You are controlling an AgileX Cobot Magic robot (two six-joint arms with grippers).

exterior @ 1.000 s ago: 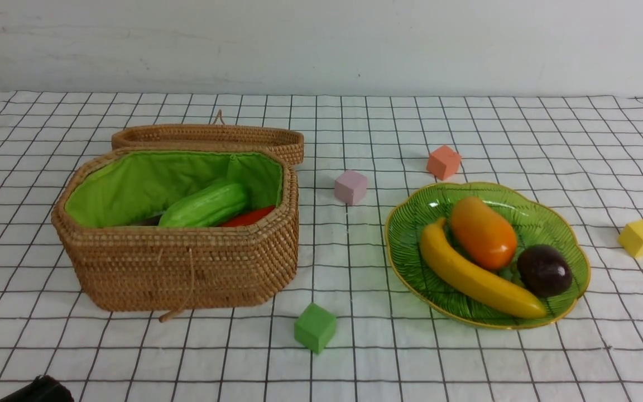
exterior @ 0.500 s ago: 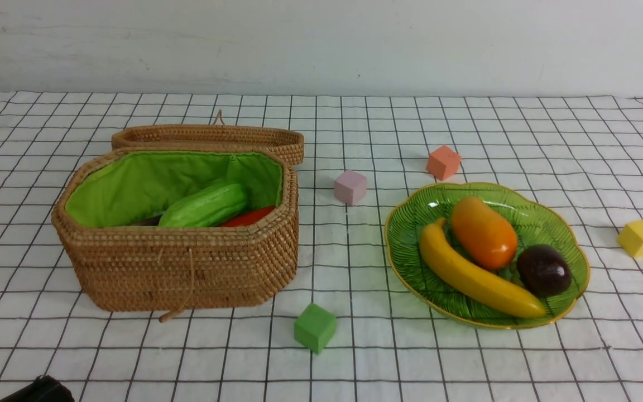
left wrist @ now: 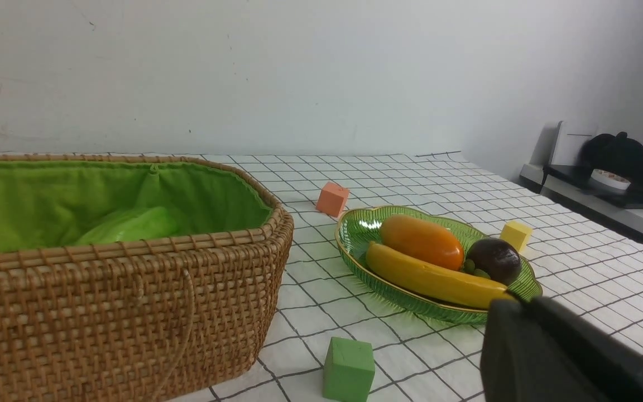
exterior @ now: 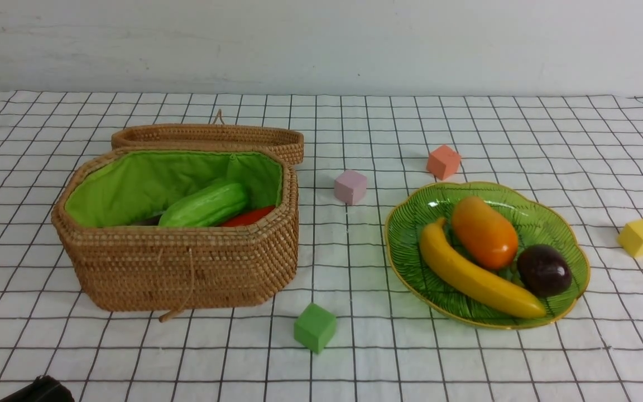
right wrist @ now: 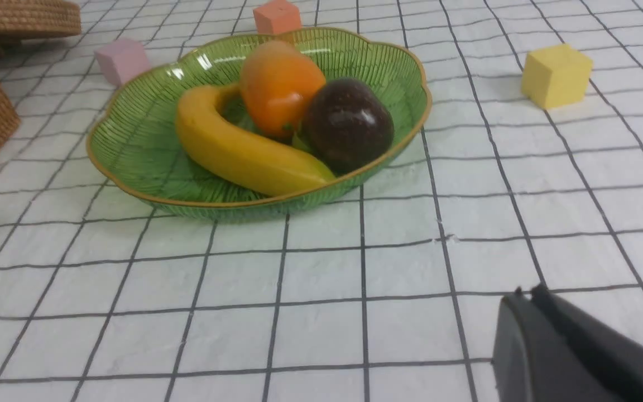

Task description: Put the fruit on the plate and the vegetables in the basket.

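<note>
front view: open tan wicker basket [exterior: 176,262] holds light green ridged gourd [exterior: 204,205] and a red sliver, perhaps the carrot [exterior: 249,216]; green glass leaf plate [exterior: 411,245] holds yellow banana [exterior: 475,276], orange mango [exterior: 484,231], dark purple fruit [exterior: 545,271]. left wrist view: left gripper [left wrist: 567,357] only partly seen, claw state cannot be told. right wrist view: right gripper [right wrist: 572,352] likewise.

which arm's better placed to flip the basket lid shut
Probably the left: the basket and its open lid sit on the robot's left, while the plate fills the right.
</note>
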